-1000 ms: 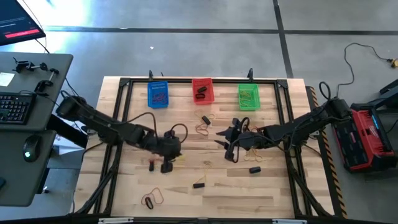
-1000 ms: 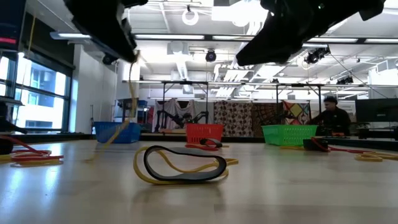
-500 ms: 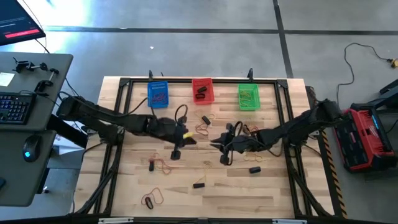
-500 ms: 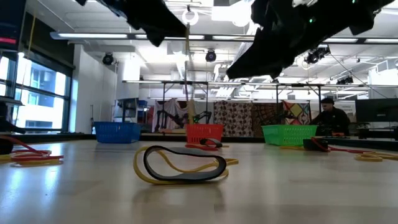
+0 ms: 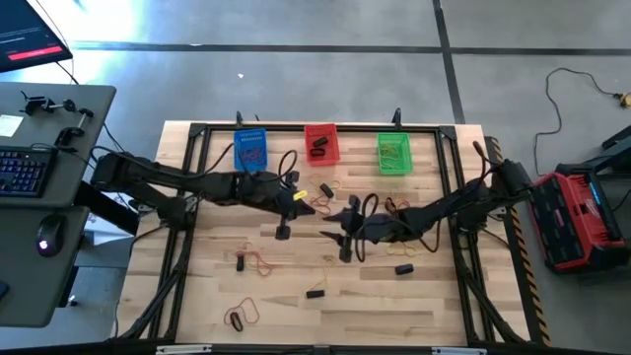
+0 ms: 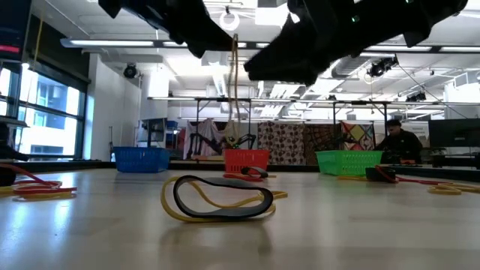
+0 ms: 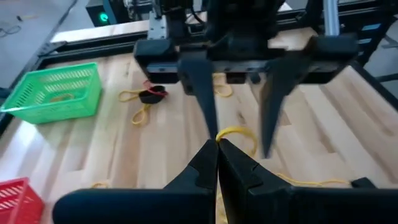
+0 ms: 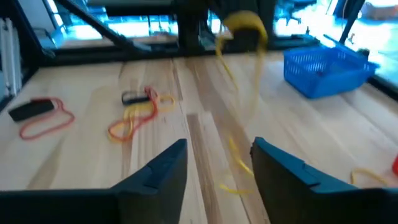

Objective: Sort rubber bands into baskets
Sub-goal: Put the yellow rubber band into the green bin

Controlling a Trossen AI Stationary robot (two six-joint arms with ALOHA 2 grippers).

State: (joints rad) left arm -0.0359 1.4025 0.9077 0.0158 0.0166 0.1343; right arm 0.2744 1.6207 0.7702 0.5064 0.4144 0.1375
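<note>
The yellow rubber band (image 7: pixel 234 133) is dangling limp and light from your left gripper (image 7: pixel 217 144), fingers pinching its top just below the red basket (image 5: pixel 320 144), while your right gripper (image 8: pixel 217 163) is hovering nearby, fingers spread.

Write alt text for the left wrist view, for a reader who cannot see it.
The left gripper is shut on a yellow rubber band above the wooden table, facing the right gripper, whose fingers are open. Farther off sit a green basket and more loose bands.
</note>
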